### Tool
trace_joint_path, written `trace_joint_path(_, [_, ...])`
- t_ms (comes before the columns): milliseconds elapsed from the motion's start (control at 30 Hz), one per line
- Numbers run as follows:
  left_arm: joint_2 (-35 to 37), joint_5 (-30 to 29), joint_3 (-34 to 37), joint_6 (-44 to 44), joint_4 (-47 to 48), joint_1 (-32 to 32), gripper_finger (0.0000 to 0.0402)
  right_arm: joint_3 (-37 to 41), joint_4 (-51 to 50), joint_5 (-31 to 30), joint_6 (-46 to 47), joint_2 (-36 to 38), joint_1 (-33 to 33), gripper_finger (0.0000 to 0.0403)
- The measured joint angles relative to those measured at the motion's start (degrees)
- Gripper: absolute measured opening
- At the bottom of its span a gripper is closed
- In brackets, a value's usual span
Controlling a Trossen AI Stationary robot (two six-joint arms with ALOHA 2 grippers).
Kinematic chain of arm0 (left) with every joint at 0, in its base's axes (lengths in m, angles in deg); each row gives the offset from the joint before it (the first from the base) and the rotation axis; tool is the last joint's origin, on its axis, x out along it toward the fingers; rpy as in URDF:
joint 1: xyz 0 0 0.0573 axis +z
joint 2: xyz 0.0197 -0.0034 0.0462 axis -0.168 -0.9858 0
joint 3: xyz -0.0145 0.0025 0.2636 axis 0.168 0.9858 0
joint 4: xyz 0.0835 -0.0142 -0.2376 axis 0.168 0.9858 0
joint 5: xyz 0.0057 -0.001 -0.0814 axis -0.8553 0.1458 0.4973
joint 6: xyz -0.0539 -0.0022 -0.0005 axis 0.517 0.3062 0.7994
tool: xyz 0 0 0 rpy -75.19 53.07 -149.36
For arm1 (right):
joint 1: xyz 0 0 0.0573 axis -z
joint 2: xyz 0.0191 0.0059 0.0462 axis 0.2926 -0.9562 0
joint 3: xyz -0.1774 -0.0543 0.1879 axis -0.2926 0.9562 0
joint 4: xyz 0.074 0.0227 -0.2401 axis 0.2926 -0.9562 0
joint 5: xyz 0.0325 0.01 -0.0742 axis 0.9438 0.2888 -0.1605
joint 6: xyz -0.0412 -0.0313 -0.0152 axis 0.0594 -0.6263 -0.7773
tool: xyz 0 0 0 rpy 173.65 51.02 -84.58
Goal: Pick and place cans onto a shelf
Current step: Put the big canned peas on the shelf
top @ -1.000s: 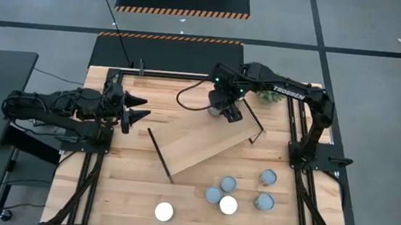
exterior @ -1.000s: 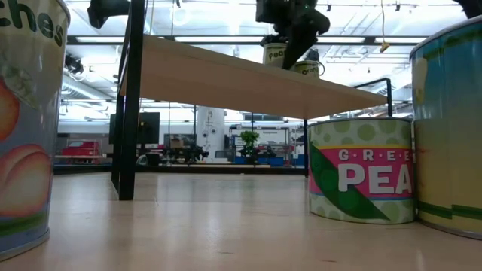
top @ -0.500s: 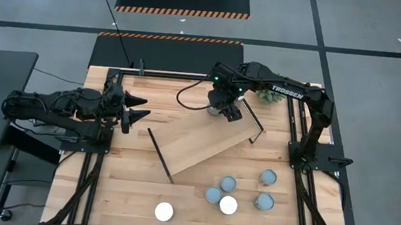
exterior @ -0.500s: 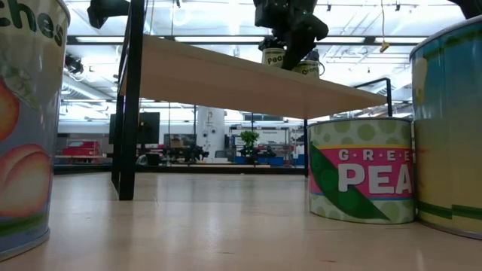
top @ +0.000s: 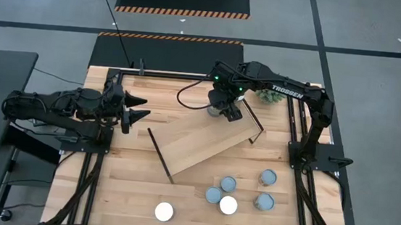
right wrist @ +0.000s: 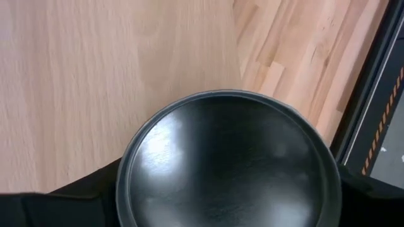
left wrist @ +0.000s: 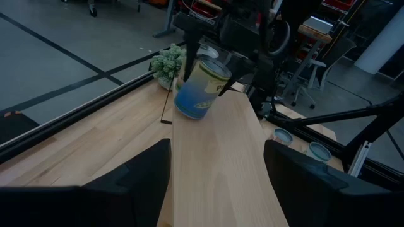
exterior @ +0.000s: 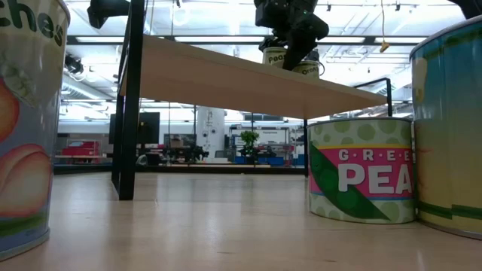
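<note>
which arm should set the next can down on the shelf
Right. The right gripper already grips a can just above the shelf. The left gripper waits empty by the table's left edge.

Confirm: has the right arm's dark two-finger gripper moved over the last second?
No. In the high view the right gripper, shut on a tilted can, has stayed in place, away from the light-wood shelf's middle.

Pale wood, dark arms, bright labels

Held can (left wrist: 201,88): yellow-green over blue. Pea can (exterior: 361,170): green dots, pink band, white letters. Shelf (top: 205,143): light wood, black rails.
</note>
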Motion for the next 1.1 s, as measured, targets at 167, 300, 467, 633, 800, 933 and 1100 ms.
trace_joint_path(167, [0.0, 0.0, 0.0, 0.0, 0.0, 0.0, 0.0259, 0.0, 0.0, -0.6, -0.1, 0.0, 0.0, 0.0372])
trace_joint_path(300, [0.0, 0.0, 0.0, 0.0, 0.0, 0.0, 0.0259, 0.0, 0.1, -1.2, -0.1, 0.0, 0.0, 0.0382])
trace_joint_path(467, [0.0, 0.0, 0.0, 0.0, 0.0, 0.0, 0.0259, 0.0, 0.1, -5.2, -0.2, 0.0, -0.6, 0.0382])
trace_joint_path(633, [0.0, 0.0, 0.0, 0.0, 0.0, 0.0, 0.0259, 0.0, -0.2, -6.0, -0.2, 0.0, -0.6, 0.0381])
trace_joint_path(800, [0.0, 0.0, 0.0, 0.0, 0.0, 0.0, 0.0259, 0.0, -0.3, -6.6, -0.1, 0.0, -0.5, 0.0381])
trace_joint_path(933, [0.0, 0.0, 0.0, 0.0, 0.0, 0.0, 0.0259, 0.0, -0.3, -6.7, 0.0, 0.1, -0.5, 0.0381])
trace_joint_path(1100, [0.0, 0.0, 0.0, 0.0, 0.0, 0.0, 0.0259, 0.0, -0.9, -6.8, 0.2, 0.1, -0.3, 0.0381])
